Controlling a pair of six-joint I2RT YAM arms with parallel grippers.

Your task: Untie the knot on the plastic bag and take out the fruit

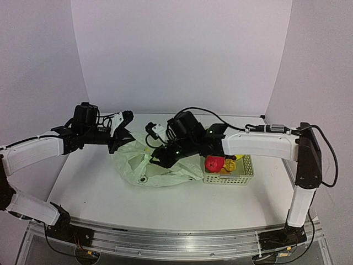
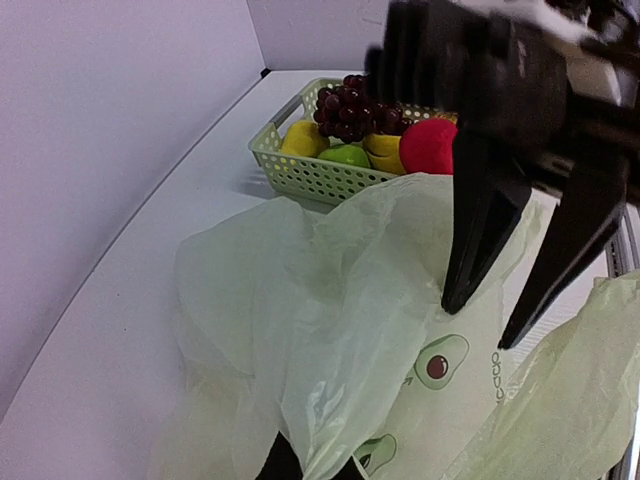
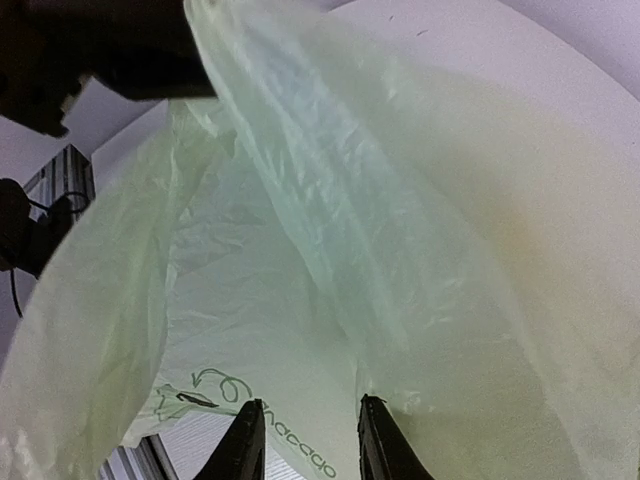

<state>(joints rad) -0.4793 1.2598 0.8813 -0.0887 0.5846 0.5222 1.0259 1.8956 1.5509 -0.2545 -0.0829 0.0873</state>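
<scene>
The plastic bag is open on the table, its film drawn upward; no knot shows. My left gripper is shut on the bag's upper edge and holds it up; in the left wrist view the film rises from its dark fingers. My right gripper is open, its fingers spread inside the bag's mouth, touching only film; it also shows in the left wrist view. The fruit lies in the basket: grapes, red apple, green pear, yellow lemon.
The pale green perforated basket stands right of the bag, close under my right forearm; it also shows in the left wrist view. White walls close in the table on the left, back and right.
</scene>
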